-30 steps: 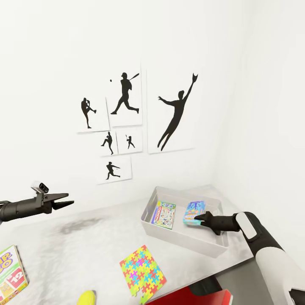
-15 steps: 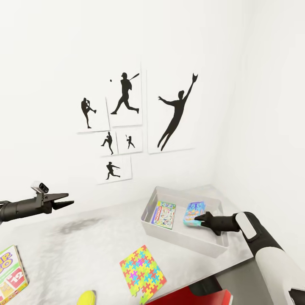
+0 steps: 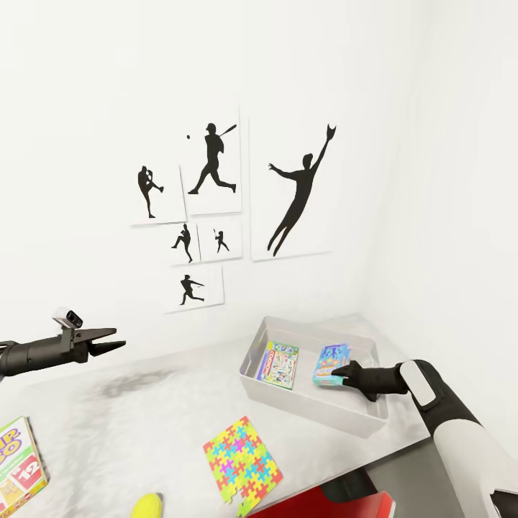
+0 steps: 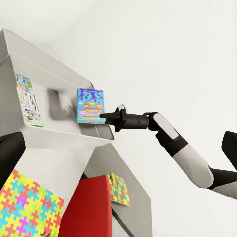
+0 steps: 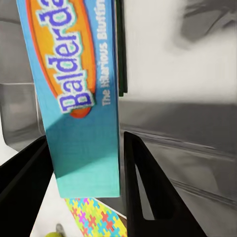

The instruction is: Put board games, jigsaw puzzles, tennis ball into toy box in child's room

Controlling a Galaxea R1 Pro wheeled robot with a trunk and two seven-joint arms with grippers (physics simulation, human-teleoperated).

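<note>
Right gripper jaws clamp the blue board game by its near edge over the toy box. Likely light, stiff, slick cardboard. Left gripper parted, empty.

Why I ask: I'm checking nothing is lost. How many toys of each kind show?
Board games: 3, green-edged game in the toy box, blue game in the right tool, numbered game
Jigsaw puzzles: 2, first puzzle, second puzzle
Tennis ball: 1
Total: 6
</note>
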